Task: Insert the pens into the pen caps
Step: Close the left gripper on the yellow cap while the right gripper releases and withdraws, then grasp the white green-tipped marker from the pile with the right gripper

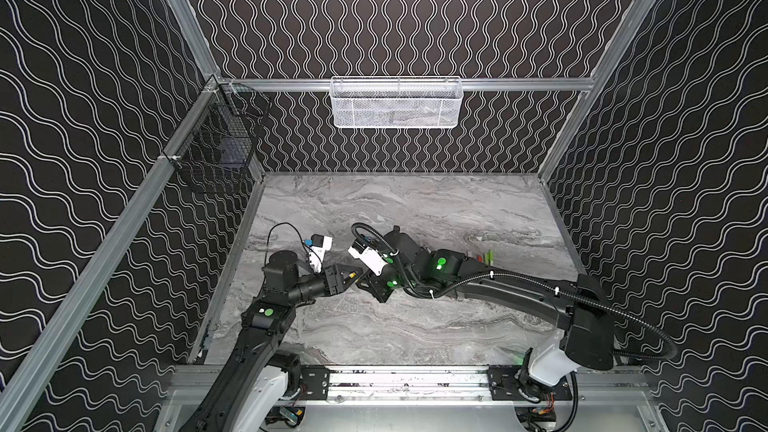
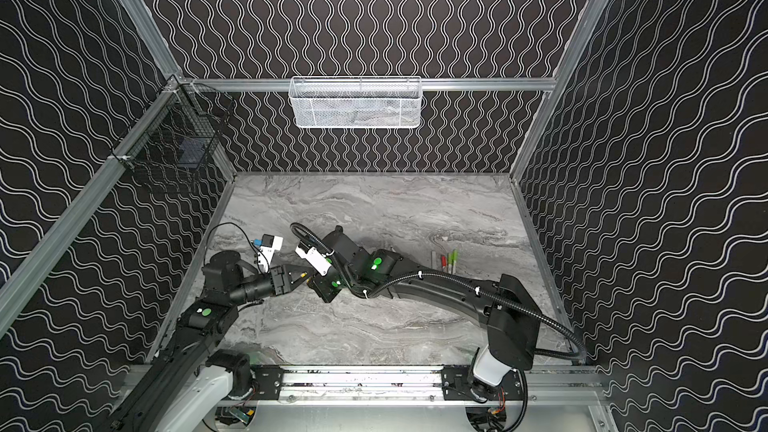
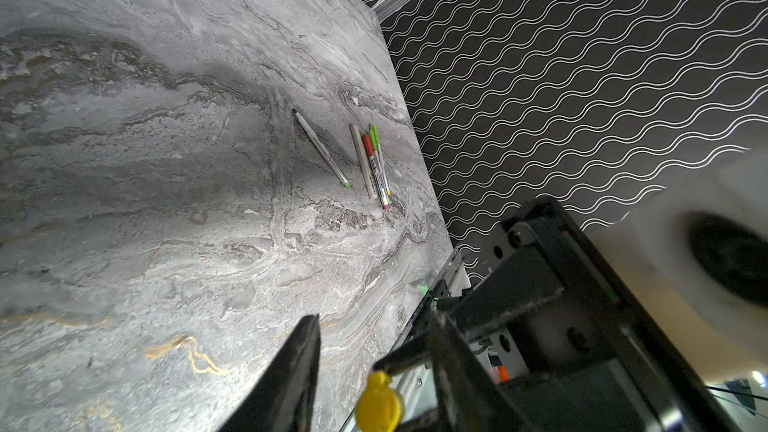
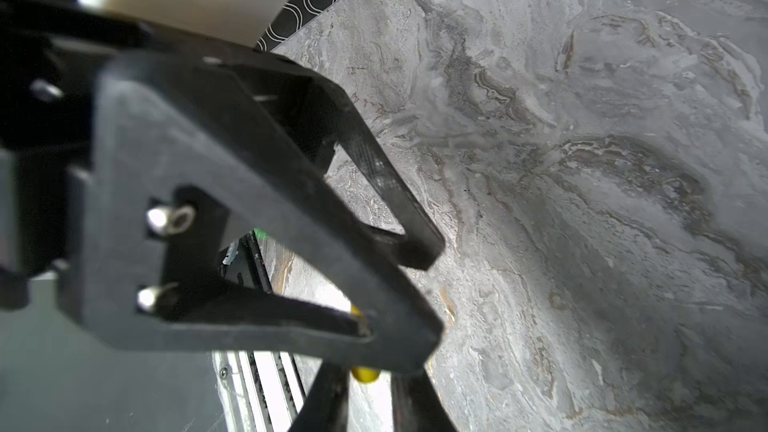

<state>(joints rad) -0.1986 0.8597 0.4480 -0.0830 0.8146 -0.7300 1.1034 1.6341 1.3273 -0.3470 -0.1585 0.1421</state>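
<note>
Pens of slim white plastic (image 3: 371, 172) are laid on the grey marbled counter (image 3: 145, 201), well apart from the stubby yellow plastic cap (image 3: 378, 403): four capped and bundled, plus a bare pen with a dark tip (image 3: 322, 149). The cap is pinched aloft in the nearly closed black right pincer (image 4: 368, 380); the black left pincer (image 1: 357, 276) is set astride it, part open. The left grip should be squared and firmed before the right is loosened, the cap's mouth left clear. Contact of the left pads cannot be told; the cap's mouth is hidden, and the bare pen is lost in both top views.
</note>
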